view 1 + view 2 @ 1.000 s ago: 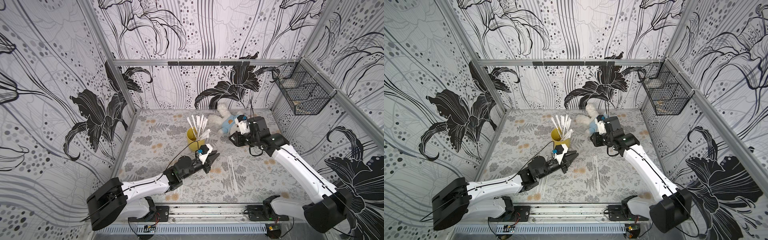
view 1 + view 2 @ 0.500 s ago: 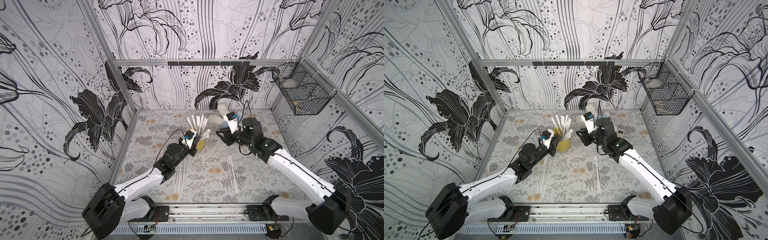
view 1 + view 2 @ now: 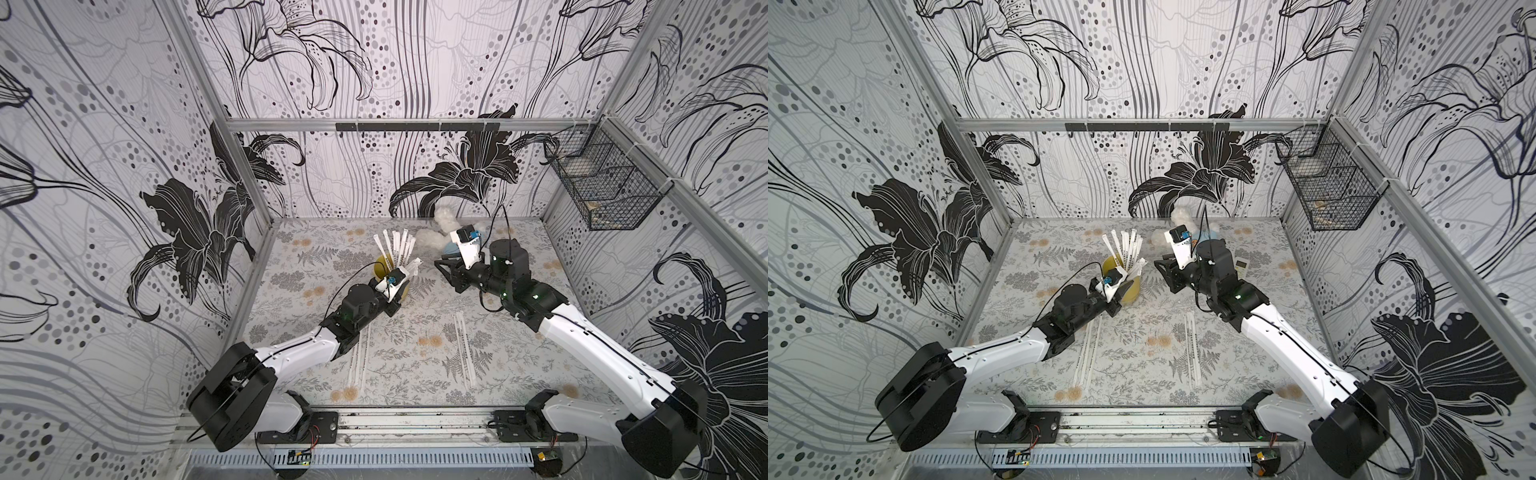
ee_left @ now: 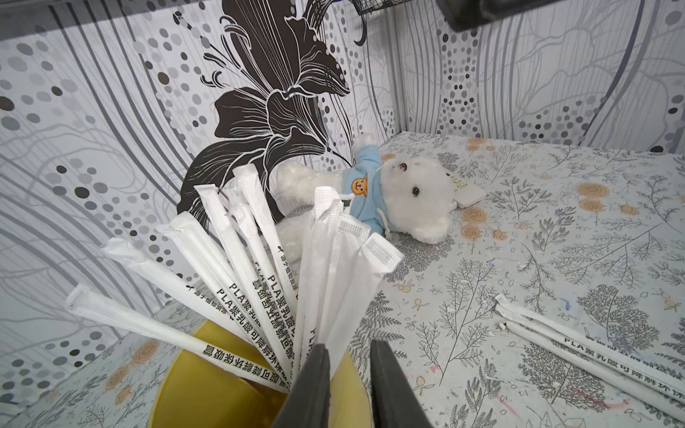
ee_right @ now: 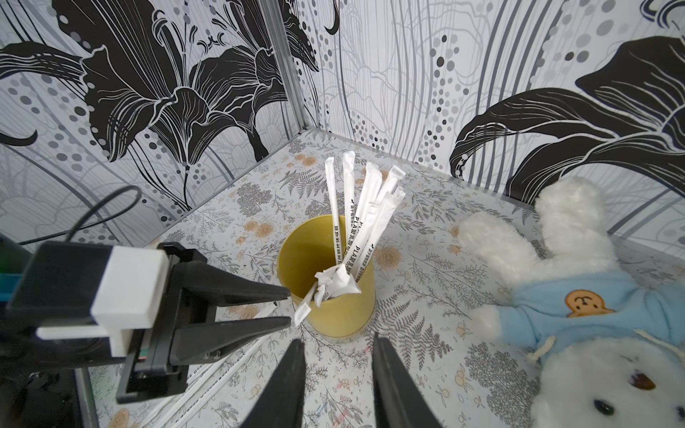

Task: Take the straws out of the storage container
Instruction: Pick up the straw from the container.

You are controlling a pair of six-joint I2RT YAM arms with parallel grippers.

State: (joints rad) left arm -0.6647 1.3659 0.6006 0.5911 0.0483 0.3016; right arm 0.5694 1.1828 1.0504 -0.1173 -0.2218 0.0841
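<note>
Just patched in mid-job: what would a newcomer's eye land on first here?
A fan of white straws stands in the yellow cup toward the back of the table. The left pincer and right pincer flank it, both open and empty. A white teddy lies further back, and loose straws lie flat nearer the front.

top views: high, front, looking down | wrist views: close, low, sharing cup (image 5: pixel 344 315)
</note>
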